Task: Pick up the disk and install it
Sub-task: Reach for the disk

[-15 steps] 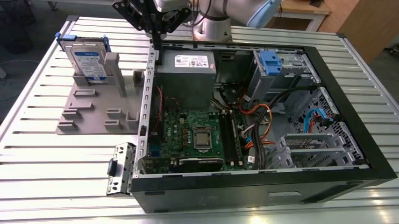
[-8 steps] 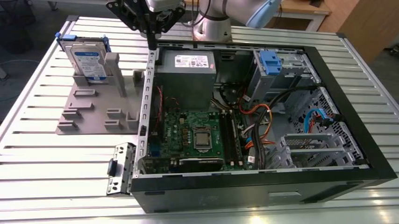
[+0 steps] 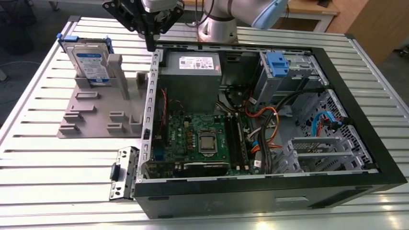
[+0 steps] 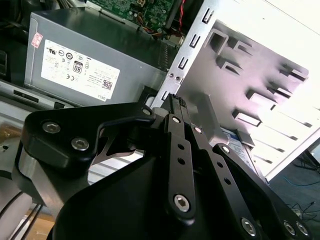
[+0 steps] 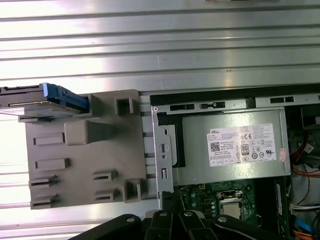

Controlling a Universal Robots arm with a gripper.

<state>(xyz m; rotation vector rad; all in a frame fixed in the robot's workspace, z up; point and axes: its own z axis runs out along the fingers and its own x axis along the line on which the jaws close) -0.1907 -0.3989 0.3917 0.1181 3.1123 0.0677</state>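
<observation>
Disk not yet picked up. It is seen standing on edge in the grey holder on the counter, at the exterior view's left, with its blue bracket around it. In the first wrist view the disk is seen edge-on at the holder's end.

Jaws are held above the strip between the holder and the case wall, clear of the disk. They are pressed together in the second wrist view, with nothing gripped.

To the right, the open computer case is lying on its side, with the power supply at its upper corner. A blue-fronted drive cage is seen further right, judged the likely bay.

Progress is judged near zero: both the grasp and the install are outstanding.
</observation>
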